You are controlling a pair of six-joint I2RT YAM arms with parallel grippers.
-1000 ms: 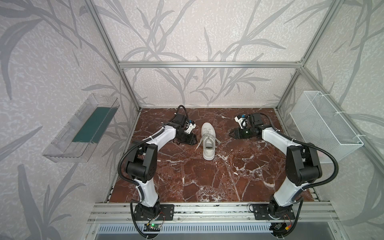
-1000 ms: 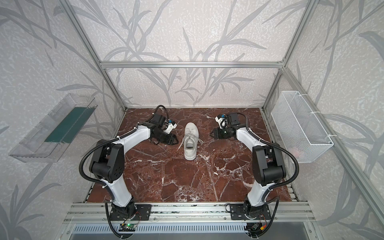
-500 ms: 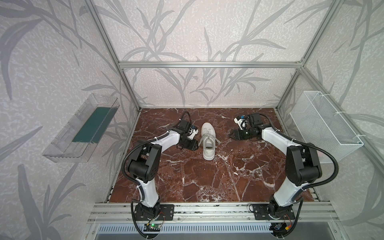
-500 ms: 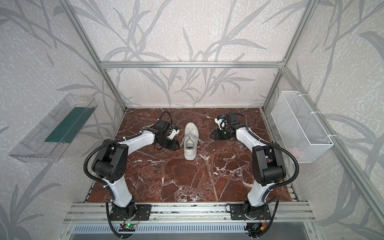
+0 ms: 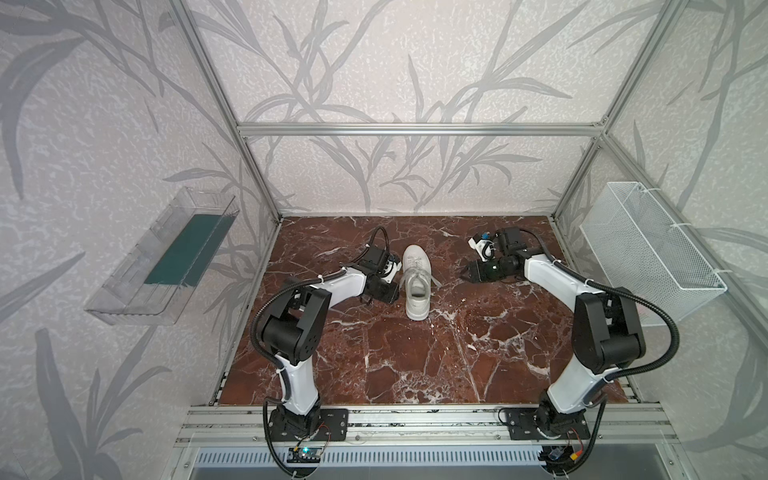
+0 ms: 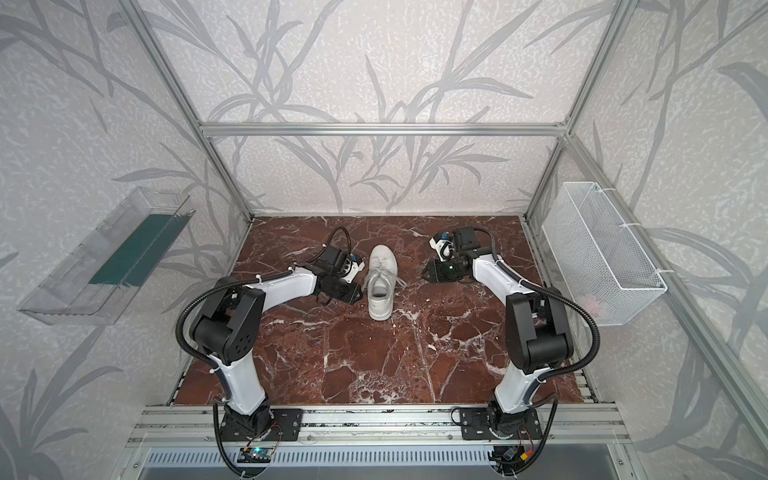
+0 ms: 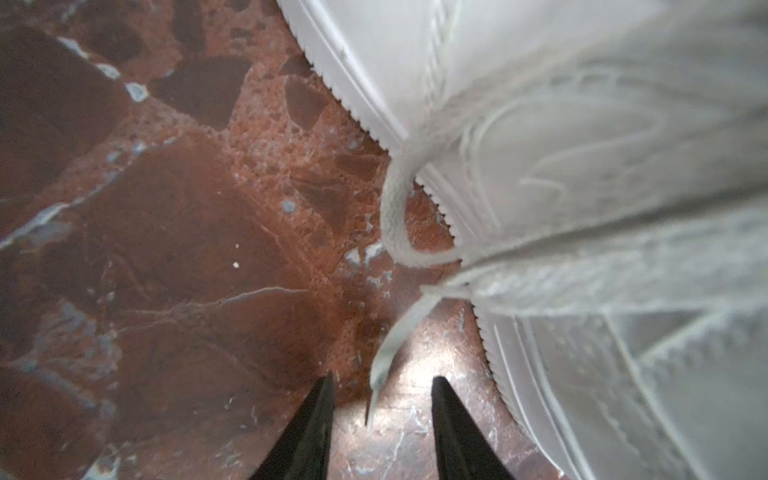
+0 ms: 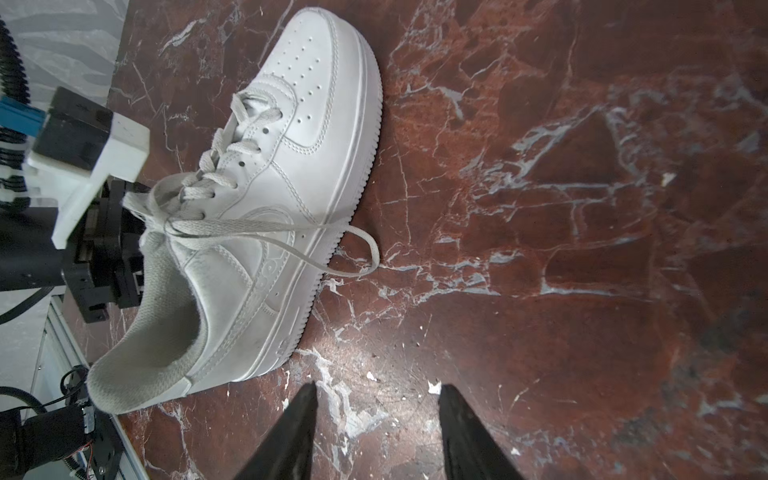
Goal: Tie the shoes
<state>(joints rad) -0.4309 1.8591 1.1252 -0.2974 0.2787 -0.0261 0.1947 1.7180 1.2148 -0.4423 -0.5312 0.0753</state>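
Note:
A single white low-top shoe (image 5: 417,286) (image 6: 381,286) stands on the marble floor, toe to the back wall, and its laces are untied. My left gripper (image 5: 394,291) (image 6: 356,292) is low against the shoe's left side. In the left wrist view the left gripper (image 7: 382,380) is open, and the tip of a loose lace (image 7: 376,386) lies on the floor between its fingertips. My right gripper (image 5: 463,275) (image 8: 379,387) stands open and empty to the right of the shoe (image 8: 266,216), apart from it. Another lace (image 8: 368,249) curls on the floor on that side.
A white wire basket (image 5: 648,249) hangs on the right wall and a clear tray (image 5: 162,257) on the left wall. An aluminium rail (image 5: 415,419) with both arm bases runs along the front edge. Red marble floor (image 5: 415,365) stretches in front of the shoe.
My left gripper has slid along the shoe's left side toward the front and lower, and its jaws have narrowed around the lace tip. The right arm has not moved.

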